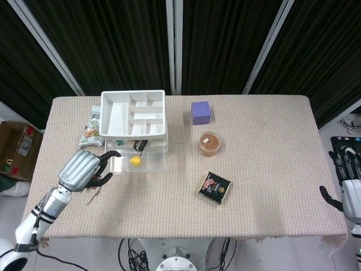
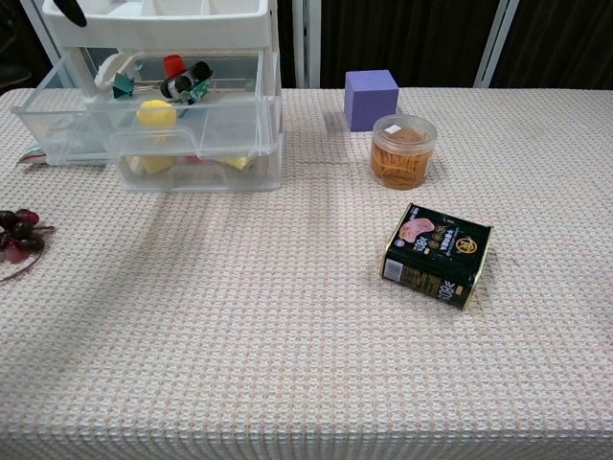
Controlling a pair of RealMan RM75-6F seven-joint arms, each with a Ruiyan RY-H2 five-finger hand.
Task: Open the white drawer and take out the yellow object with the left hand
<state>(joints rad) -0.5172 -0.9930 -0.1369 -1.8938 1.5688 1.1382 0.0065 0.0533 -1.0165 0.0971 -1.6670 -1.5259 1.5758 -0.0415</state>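
Note:
The white drawer unit (image 1: 133, 113) stands at the table's back left, with a divided tray on top. Its upper clear drawer (image 2: 57, 129) is pulled out and skewed toward the left. The yellow object (image 1: 135, 161) (image 2: 156, 113) lies inside it, beside clips and small bits. My left hand (image 1: 82, 169) hovers just left of the drawer's front corner, with its fingers curled, apart, and holding nothing. In the chest view only one dark fingertip (image 2: 69, 11) shows at the top left. My right hand (image 1: 348, 189) hangs off the table's right edge with fingers spread.
A purple cube (image 1: 200, 112) and a jar of rubber bands (image 1: 209, 143) stand right of the drawers. A dark tin (image 1: 215, 187) lies mid-table. A snack bag (image 1: 90, 129) lies left of the unit. Dark grapes (image 2: 14, 235) sit near the left edge.

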